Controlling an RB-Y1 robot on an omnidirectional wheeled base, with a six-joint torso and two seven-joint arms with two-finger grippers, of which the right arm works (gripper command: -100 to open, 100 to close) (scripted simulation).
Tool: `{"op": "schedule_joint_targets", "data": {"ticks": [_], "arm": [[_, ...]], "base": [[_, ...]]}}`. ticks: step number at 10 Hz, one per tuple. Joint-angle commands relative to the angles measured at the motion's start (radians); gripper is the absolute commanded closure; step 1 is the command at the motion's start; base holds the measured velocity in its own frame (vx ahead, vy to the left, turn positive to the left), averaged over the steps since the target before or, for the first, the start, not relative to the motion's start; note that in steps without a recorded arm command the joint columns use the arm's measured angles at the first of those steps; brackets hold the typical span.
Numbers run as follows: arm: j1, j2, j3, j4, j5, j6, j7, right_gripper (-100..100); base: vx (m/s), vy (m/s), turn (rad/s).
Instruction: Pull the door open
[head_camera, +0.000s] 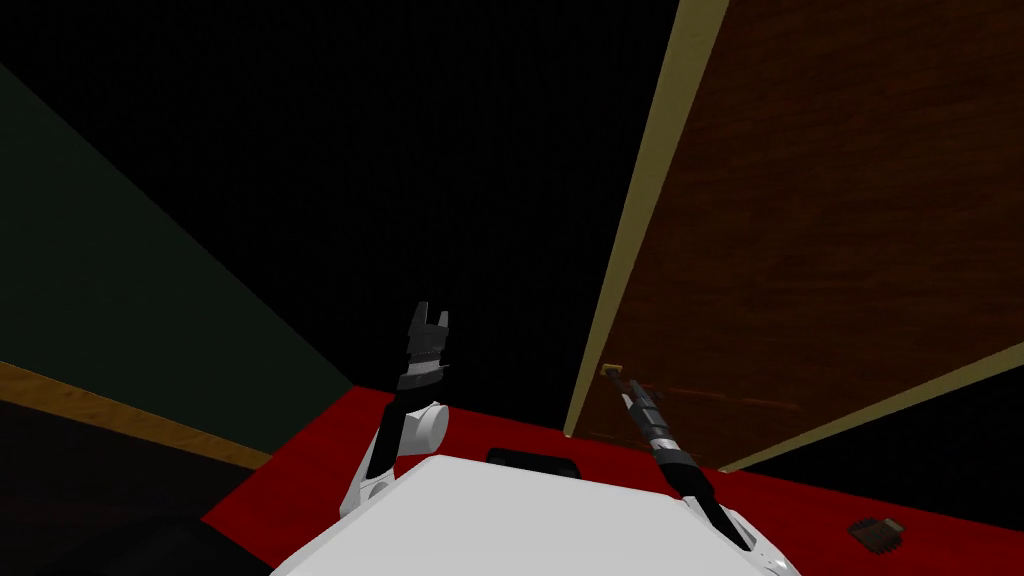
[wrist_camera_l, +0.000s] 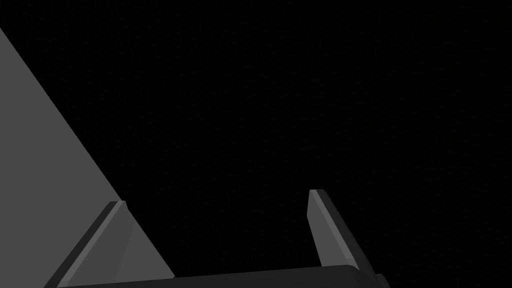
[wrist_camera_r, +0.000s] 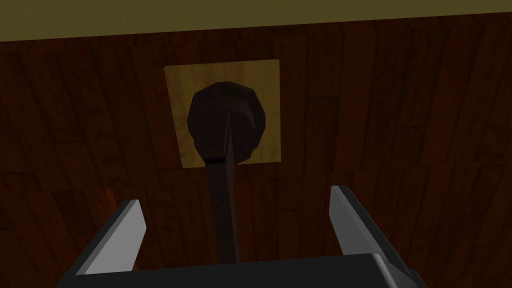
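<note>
Dark brown wood-grain door (head_camera: 820, 250) occupies the right half of the head view, bordered on its left by a tan strip (head_camera: 640, 210) that runs from the top edge down to the red floor (head_camera: 320, 450). Left of this strip lies a black area. The right gripper (head_camera: 618, 377) reaches up from the lower right of the frame and meets the door just beside the strip, at handle height.

Right wrist view: a dark lever handle (wrist_camera_r: 225, 122) with a rounded hub sits on a square yellow plate (wrist_camera_r: 180, 80) fixed to the door. Its bar runs back from the hub and passes between the two grey fingers (wrist_camera_r: 120, 235). These stand apart, one on each side of the bar, with a gap showing on both sides, so nothing is clamped.

The left gripper (head_camera: 430, 313) is raised at centre frame in the head view, in front of the black area, its fingers likewise spread and holding nothing. A dull green wall (head_camera: 120, 300) with a tan band (head_camera: 120, 415) fills the left of the frame. A small dark object (head_camera: 878, 533) lies on the floor at lower right.
</note>
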Motion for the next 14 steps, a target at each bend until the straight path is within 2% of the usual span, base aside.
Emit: {"op": "schedule_joint_targets", "data": {"ticks": [1, 2, 7, 8, 9, 14], "arm": [[0.000, 0.000, 0.000, 0.000, 0.000, 0.000, 0.000, -100], [0.000, 0.000, 0.000, 0.000, 0.000, 0.000, 0.000, 100], [0.000, 0.000, 0.000, 0.000, 0.000, 0.000, 0.000, 100], [0.012, -0.012, 0.009, 0.006, 0.003, -0.021, -0.013, 100], [0.016, -0.015, 0.012, 0.008, 0.004, -0.028, -0.017, 100], [0.057, -0.055, 0.042, 0.026, 0.015, -0.107, -0.063, 100]], "base": [[0.071, -0.009, 0.033], [-0.012, 0.001, -0.029], [-0.012, 0.001, 0.000], [-0.088, -0.030, 0.134], [-0.163, -0.088, 0.159], [-0.182, -0.065, 0.146]]}}
